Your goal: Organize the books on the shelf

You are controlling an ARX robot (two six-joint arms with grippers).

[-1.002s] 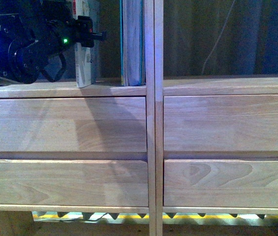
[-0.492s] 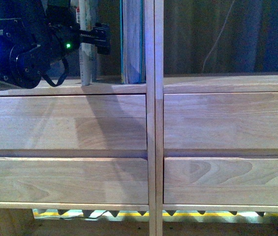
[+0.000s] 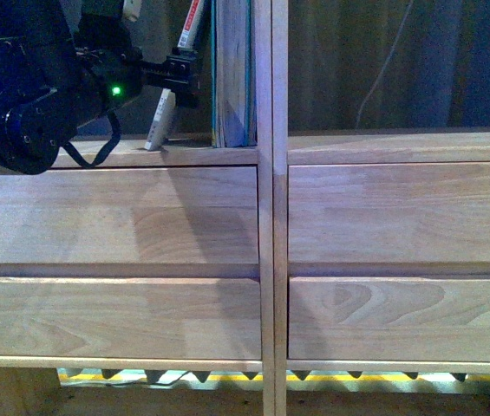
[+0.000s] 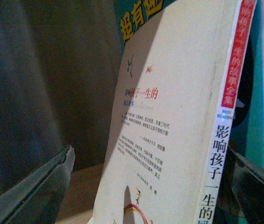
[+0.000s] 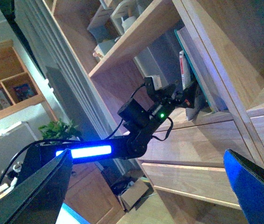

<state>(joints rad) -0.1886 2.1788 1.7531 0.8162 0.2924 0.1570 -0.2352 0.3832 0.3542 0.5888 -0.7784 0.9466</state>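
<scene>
Left pincer (image 3: 182, 74): black, blocky fingers reaching into the open compartment; in the left wrist view its dark wedge-shaped fingers (image 4: 33, 186) stand on either side of the thin white paperback with a red-and-white spine (image 4: 169, 140), spread wide with a gap on the cover side; whether they press the book I cannot tell.

Thin white paperback: matte cream cover with small black and red Chinese print, glossy spine with large black characters; in the front view it (image 3: 175, 78) leans, foot on the shelf board, top tilted toward the thick teal-covered book with yellowed page edges (image 3: 232, 74).

Thick teal book: upright, against the central wooden post, its page block pale and finely lined, its foot on the same board; the paperback's top lies just beside it.

Left arm (image 3: 28, 95): black, rounded joint housing with a green light, a looped cable below, forearm held level with the compartment and pointing toward the books.

Tall light-wood bookcase (image 3: 266, 217): smooth pale planks with visible grain, plain flat drawer fronts (image 3: 114, 221) stacked in pairs either side of the post.

Right pincer (image 5: 146, 186): two dark fingers set far apart, nothing between them, well apart from the bookcase; its camera shows the left arm with a glowing blue strip (image 5: 89, 151).
</scene>
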